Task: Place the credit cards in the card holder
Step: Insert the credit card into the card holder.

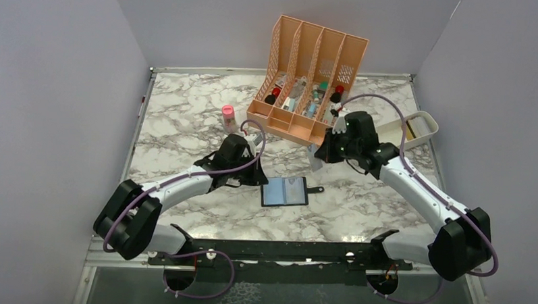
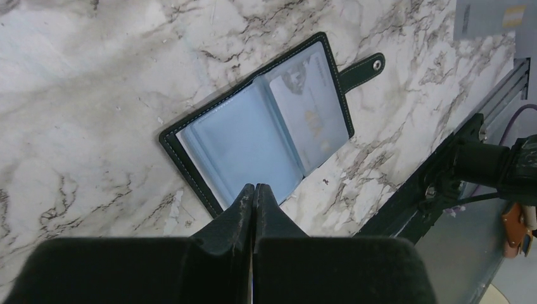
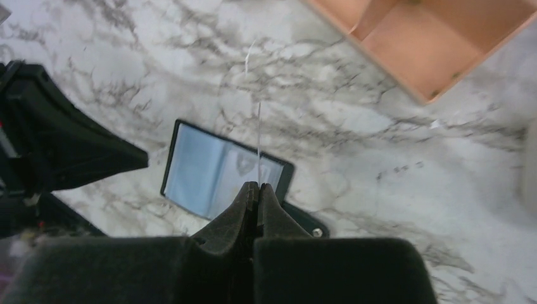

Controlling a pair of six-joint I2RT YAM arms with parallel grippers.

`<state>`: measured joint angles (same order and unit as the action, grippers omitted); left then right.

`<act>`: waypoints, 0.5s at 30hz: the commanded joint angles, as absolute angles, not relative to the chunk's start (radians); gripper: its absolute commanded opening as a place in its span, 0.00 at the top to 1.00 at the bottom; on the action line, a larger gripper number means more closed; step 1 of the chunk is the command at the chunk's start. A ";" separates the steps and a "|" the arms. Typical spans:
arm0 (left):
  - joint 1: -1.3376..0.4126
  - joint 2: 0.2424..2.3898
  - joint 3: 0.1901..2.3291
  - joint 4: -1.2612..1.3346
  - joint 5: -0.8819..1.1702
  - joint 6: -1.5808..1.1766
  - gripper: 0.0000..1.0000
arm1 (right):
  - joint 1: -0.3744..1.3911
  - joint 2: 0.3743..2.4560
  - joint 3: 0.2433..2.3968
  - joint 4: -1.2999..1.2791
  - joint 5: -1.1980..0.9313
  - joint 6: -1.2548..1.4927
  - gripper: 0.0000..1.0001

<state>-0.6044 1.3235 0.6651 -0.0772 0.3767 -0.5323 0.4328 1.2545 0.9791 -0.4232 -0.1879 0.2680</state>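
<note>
The card holder (image 1: 285,192) lies open on the marble table, bluish inner faces up, strap to the right. It also shows in the left wrist view (image 2: 253,133) and the right wrist view (image 3: 212,171). One credit card (image 2: 313,117) sits in its right-hand pocket. My left gripper (image 1: 260,179) is shut and empty; its tips (image 2: 254,188) hover at the holder's left edge. My right gripper (image 1: 318,156) is above and behind the holder, shut on a thin greyish credit card (image 3: 258,136) that shows edge-on, sticking out from the tips (image 3: 258,185). No other cards show.
An orange slotted file organiser (image 1: 309,79) with small items stands at the back; its corner shows in the right wrist view (image 3: 430,44). A pink-capped bottle (image 1: 228,115) stands left of it. A white oblong tray (image 1: 415,130) is at the right edge. The black front rail (image 2: 443,171) runs near the holder.
</note>
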 commanded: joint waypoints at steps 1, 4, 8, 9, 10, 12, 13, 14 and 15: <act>-0.622 1.365 0.626 0.033 0.378 -0.584 1.00 | 0.460 1.199 0.852 -0.294 -0.377 0.407 0.99; -0.628 1.386 0.608 0.044 0.348 -0.587 1.00 | 0.478 1.175 0.763 -0.189 -0.424 0.482 0.99; -0.633 1.407 0.588 0.053 0.315 -0.588 1.00 | 0.502 1.195 0.668 -0.066 -0.482 0.558 0.99; -0.636 1.411 0.583 0.057 0.312 -0.588 1.00 | 0.511 1.210 0.657 -0.055 -0.485 0.565 0.99; -0.637 1.414 0.579 0.061 0.309 -0.589 1.00 | 0.523 1.228 0.651 -0.052 -0.485 0.567 0.99; -0.640 1.420 0.573 0.070 0.307 -0.593 1.00 | 0.538 1.256 0.640 -0.045 -0.488 0.576 0.99; -0.642 1.422 0.570 0.073 0.304 -0.594 1.00 | 0.542 1.265 0.631 -0.031 -0.492 0.583 0.99; -0.644 1.425 0.568 0.073 0.299 -0.594 1.00 | 0.545 1.271 0.617 -0.009 -0.495 0.597 0.99; -0.647 1.427 0.567 0.074 0.292 -0.592 1.00 | 0.548 1.274 0.600 0.016 -0.495 0.614 0.99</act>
